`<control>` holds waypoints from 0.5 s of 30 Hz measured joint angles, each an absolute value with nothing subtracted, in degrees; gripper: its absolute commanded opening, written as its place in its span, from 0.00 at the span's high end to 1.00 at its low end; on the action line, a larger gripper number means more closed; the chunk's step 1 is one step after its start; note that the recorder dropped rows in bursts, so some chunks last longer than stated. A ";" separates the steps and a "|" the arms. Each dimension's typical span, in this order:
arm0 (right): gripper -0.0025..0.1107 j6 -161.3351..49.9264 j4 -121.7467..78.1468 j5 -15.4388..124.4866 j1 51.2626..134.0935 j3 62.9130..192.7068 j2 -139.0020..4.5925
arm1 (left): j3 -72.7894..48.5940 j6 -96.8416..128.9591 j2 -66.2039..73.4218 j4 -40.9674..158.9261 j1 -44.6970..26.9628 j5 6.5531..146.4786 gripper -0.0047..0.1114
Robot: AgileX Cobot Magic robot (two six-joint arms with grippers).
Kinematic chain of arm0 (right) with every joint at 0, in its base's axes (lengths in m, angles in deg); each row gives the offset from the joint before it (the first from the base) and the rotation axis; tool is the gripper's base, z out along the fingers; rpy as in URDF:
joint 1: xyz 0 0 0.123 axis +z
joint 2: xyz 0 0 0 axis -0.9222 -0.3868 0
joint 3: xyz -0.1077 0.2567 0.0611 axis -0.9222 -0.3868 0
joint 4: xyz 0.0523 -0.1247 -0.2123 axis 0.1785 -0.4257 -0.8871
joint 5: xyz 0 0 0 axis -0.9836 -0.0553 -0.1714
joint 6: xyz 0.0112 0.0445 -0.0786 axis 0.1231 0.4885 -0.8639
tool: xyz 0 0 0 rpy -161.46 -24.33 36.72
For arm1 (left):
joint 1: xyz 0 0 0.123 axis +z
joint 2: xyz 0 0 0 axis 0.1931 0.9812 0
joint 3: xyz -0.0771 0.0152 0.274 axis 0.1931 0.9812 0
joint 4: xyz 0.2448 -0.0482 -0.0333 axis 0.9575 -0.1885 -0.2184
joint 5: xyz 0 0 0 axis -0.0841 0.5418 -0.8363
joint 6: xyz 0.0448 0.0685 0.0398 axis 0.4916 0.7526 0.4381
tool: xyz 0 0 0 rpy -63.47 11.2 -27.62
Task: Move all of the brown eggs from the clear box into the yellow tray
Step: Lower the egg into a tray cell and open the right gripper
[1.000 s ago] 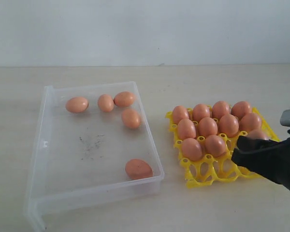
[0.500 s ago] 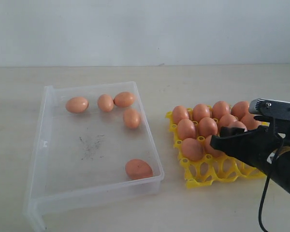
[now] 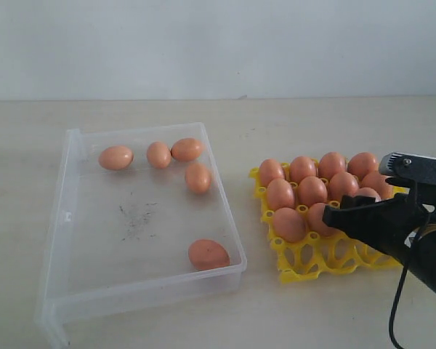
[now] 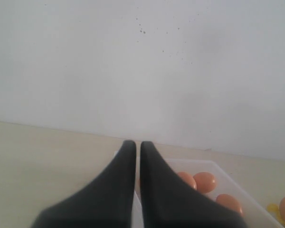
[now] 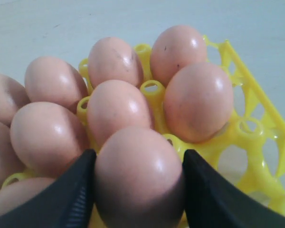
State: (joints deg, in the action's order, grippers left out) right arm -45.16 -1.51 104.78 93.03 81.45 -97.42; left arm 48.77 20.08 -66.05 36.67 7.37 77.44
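Having swung in over the near rows of the yellow tray (image 3: 294, 270), the right fingers (image 5: 71, 199) clasp a brown egg (image 5: 137, 175) just above it, apparently ready for seating, while five more wait in the clear box (image 3: 131, 218) and the left fingers (image 4: 114, 190) sit pressed together, empty.

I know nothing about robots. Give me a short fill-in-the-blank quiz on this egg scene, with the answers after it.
1. The clear box holds ___ brown eggs.
2. The right hand is closed on one ___ at the yellow tray.
3. In the exterior view, the yellow tray stands to the ___ of the clear box.
Missing words: five; egg; right.
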 measured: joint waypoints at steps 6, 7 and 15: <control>0.53 -44.41 -1.51 104.78 93.03 81.45 -97.42 | 48.77 20.08 -66.05 36.67 7.37 77.44 0.93; 0.51 -44.41 -1.51 104.78 93.03 81.45 -97.42 | 48.77 20.08 -66.05 36.67 7.37 77.44 0.93; 0.51 -44.41 -3.88 108.63 93.03 81.45 -97.42 | 48.77 20.08 -66.05 36.67 7.37 77.44 0.93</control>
State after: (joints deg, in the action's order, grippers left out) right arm -44.41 -3.88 108.63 93.03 81.45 -97.42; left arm 48.77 20.08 -66.05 36.67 7.37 77.44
